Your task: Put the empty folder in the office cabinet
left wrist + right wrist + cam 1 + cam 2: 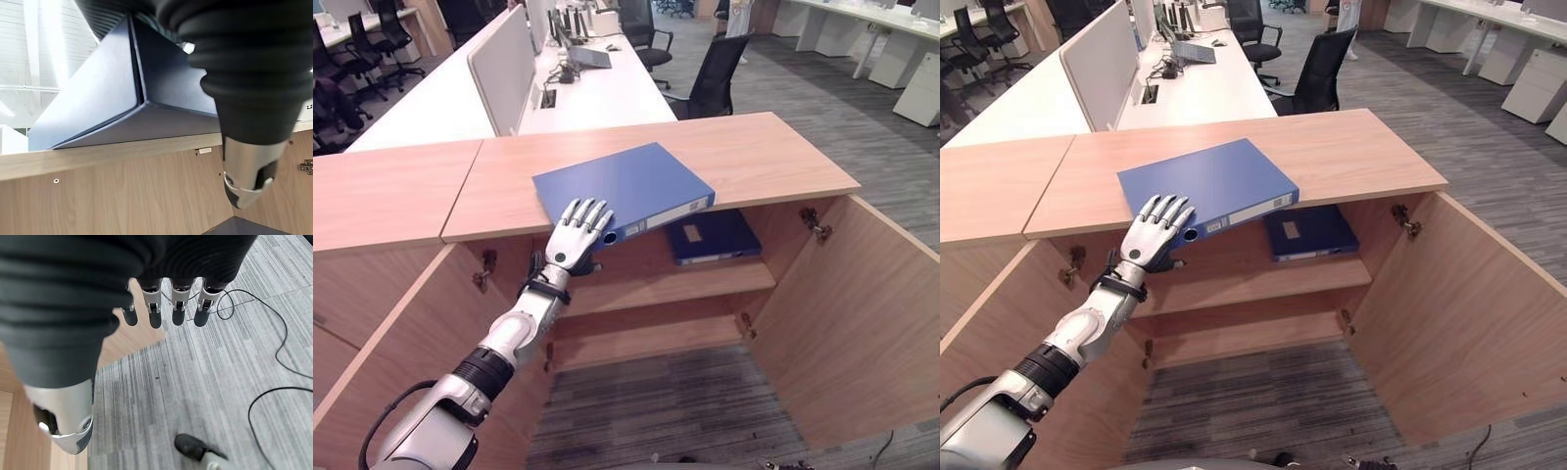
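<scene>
**Binder half off the cabinet top, held at one corner**

The blue lever-arch binder lies flat on the wooden top of the open office cabinet, its spine edge and near corner jutting out past the top's front edge. The left hand is at that overhanging corner: its fingers lie fairly straight over the binder's cover, and in the left wrist view the thumb sits below the binder, so it looks like a loose pinch on the corner, not a firm wrap. The right hand hangs relaxed over the carpet, fingers uncurled, carrying nothing.

Below the binder, the cabinet's upper shelf already carries a second, darker blue folder lying flat toward its right side. Both doors stand wide; the right door swings well out from the cabinet.

Risks, as I judge them:
- A one-corner hold on a wide, stiff binder gives little control over its weight. Once it slides clear of the top, the far end could drop and twist out of the hand.
- Dragging it forward too quickly could tip it over the front edge before the grip is set.
- The opening under the top is shallow. A tilted binder may catch on the top's front edge or on the shelf lip.
- Pushed in toward the right, it could knock against the darker folder; the free space on the shelf is left of that folder.
</scene>
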`<state>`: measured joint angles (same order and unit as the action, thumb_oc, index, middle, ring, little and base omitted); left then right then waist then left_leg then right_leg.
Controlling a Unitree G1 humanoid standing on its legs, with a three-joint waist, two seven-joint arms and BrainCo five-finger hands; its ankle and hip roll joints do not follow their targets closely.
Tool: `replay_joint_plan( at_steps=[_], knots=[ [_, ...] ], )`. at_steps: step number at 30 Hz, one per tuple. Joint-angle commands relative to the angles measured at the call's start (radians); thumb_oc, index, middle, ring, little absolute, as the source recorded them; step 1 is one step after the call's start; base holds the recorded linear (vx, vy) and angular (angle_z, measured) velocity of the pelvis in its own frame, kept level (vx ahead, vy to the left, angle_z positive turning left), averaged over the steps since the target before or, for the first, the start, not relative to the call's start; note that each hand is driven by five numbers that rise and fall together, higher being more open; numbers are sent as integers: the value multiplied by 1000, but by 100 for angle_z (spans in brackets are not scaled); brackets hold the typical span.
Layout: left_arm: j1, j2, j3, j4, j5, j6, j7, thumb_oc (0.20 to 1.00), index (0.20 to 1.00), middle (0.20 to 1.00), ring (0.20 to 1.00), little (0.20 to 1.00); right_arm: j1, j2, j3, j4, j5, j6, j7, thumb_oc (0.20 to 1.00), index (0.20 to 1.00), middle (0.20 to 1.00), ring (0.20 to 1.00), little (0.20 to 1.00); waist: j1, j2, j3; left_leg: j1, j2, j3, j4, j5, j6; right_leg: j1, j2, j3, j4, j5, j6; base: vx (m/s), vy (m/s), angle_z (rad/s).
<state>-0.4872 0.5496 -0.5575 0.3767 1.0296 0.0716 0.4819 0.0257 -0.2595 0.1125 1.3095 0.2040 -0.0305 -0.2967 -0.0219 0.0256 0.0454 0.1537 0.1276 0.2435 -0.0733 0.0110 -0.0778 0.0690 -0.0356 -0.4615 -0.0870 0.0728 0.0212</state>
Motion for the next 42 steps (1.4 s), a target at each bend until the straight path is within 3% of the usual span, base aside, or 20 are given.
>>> replay_joint_plan(
  at_steps=[1,16,17,18,35,39,41,42],
  knots=[
    [-166,24,30,53,27,63,39,1000,1000,1000,1000,1000,-47,-3,40,49,-26,5,-16,1000,1000,1000,1000,1000,-16,-67,-17,-36,-1,31,-14,-17,-23,85,-44,65,0,-92,104,0,0,0],
    [-214,41,97,47,42,133,69,1000,1000,1000,1000,1000,-55,3,49,54,-26,10,-9,1000,1000,1000,1000,1000,-20,-70,-15,-31,-1,36,-14,-21,-23,85,-43,74,0,-91,104,0,0,0],
    [-216,43,87,50,47,128,57,743,743,743,743,743,-55,2,49,53,-25,12,-8,1000,1000,1000,1000,1000,-20,-70,-14,-31,-2,36,-14,-21,-23,86,-43,72,0,-90,105,0,0,0],
    [-216,44,85,51,47,126,54,200,200,200,200,200,-55,1,50,52,-26,12,-7,1000,1000,1000,1000,1000,-20,-71,-14,-31,-2,36,-14,-20,-23,86,-43,72,0,-90,105,0,0,0],
    [-139,26,82,90,-4,99,-10,200,200,200,200,200,-30,0,31,50,-22,13,-9,1000,1000,1000,1000,1000,-29,-73,-7,-27,-3,45,-14,-23,-20,83,-42,82,0,-89,104,0,0,-1],
    [-97,6,105,23,-76,50,-46,200,200,200,200,200,-29,4,25,51,-13,17,-2,1000,1000,1000,1000,1000,-25,-75,-5,-26,-4,41,-14,-23,-18,85,-43,81,0,-89,103,0,0,-1],
    [-36,2,139,-73,-138,6,-70,200,200,200,200,200,-31,8,21,49,-5,21,6,1000,1000,1000,1000,1000,-19,-76,-3,-25,-5,38,-14,-24,-17,87,-43,79,0,-90,102,0,0,0],
    [60,-11,190,-186,-234,-42,-95,200,200,200,200,200,-35,18,13,40,17,21,27,1000,1000,1000,1000,1000,-8,-76,4,-27,-6,33,-14,-23,-16,86,-44,78,0,-89,100,0,0,0]
  ],
)
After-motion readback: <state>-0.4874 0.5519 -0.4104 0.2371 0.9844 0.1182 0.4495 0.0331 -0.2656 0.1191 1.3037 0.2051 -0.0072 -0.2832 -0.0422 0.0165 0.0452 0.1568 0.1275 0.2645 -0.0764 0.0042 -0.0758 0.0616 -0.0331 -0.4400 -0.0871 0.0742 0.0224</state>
